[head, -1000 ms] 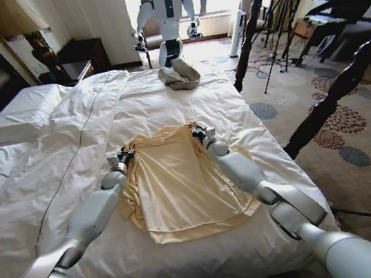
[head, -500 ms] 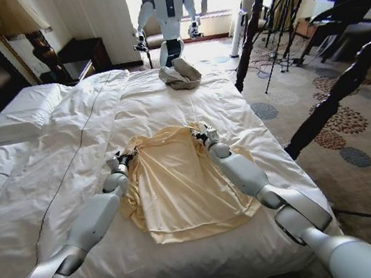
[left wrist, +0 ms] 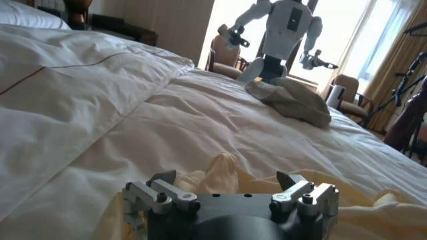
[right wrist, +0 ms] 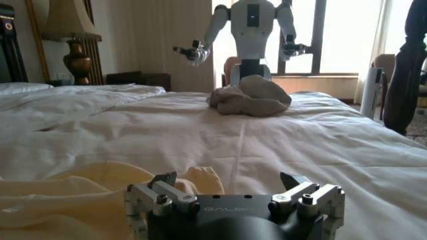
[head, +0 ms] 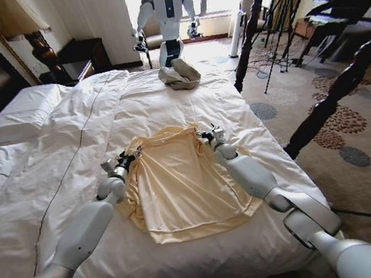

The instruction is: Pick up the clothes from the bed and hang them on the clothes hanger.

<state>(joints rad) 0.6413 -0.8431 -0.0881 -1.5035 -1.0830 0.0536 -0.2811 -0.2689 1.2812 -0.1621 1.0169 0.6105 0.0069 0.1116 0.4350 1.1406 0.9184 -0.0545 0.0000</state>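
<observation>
- The clothes (head: 178,182), at the centre of the head view, are a plain pale cream-yellow.
- The bed (head: 48,152) wears white, its duvet crossed by one thin dark line; its posts (head: 252,24) at 1 o'clock are dark brown.
- A cloth bundle (head: 179,75) at 12 o'clock is grey-beige.
- The carpet (head: 352,135) at 3 o'clock is beige with grey-blue and dark red-brown roundels.
- The other robot (head: 167,9) at 12 o'clock is white with dark joints.
- The left gripper (head: 124,161) and right gripper (head: 211,134) are grey and black; the arms behind are pale grey.
</observation>
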